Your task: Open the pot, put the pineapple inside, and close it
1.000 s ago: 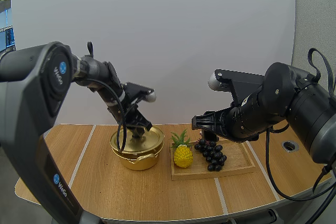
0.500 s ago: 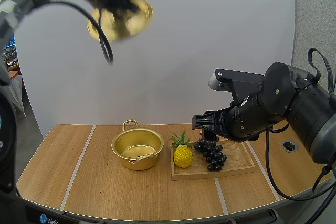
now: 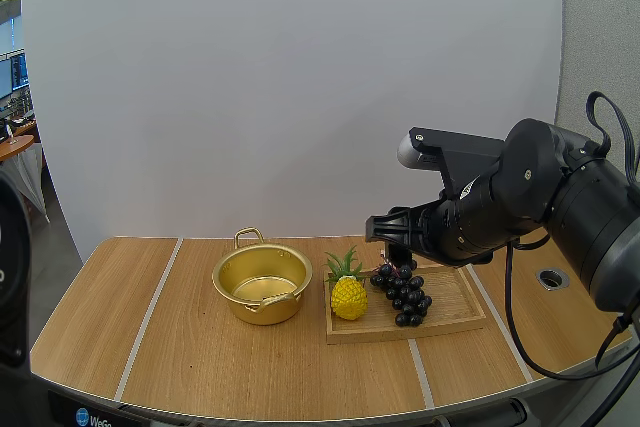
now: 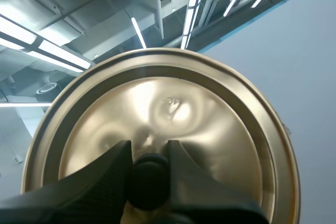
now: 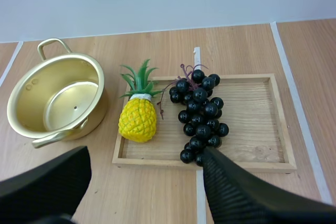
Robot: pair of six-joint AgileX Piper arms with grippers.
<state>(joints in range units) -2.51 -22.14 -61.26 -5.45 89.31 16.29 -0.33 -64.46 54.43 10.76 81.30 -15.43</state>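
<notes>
L gripper [image 4: 148, 153] is clamped on the lid [image 4: 210, 124]: both fingers [image 4: 100, 184] pinch the dark knob [image 4: 148, 182] at the lid's centre. The gold lid faces the wrist cam, tilted, w/ nothing under it.

R gripper [image 5: 147, 156] is spread wide, fingers apart w/ nothing btwn them. In the high view it hangs above the far side of the tray [image 3: 450, 315], over the grapes [image 3: 401, 292], not touching anything.

Pot [image 3: 262, 282] sits uncovered on the table [image 3: 200, 347], left of the tray & just beside it. Inside is bare, nothing in it. One handle points far, the other near. R wrist view shows the same: pot [image 5: 100, 85] open, shiny floor visible.

Pineapple [image 3: 348, 295] is on the tray's left end, btwn pot & grapes, not in the pot. In the R wrist view the pineapple [image 5: 137, 120] has its green leaves toward the far rim & its yellow body toward the near rim; the body is close to the pot's wall, but they don't touch.

Grapes [image 5: 202, 114] lie mid-tray, right of the pineapple, stem end far. Tray's [image 5: 257, 114] right part is bare wood.
</notes>
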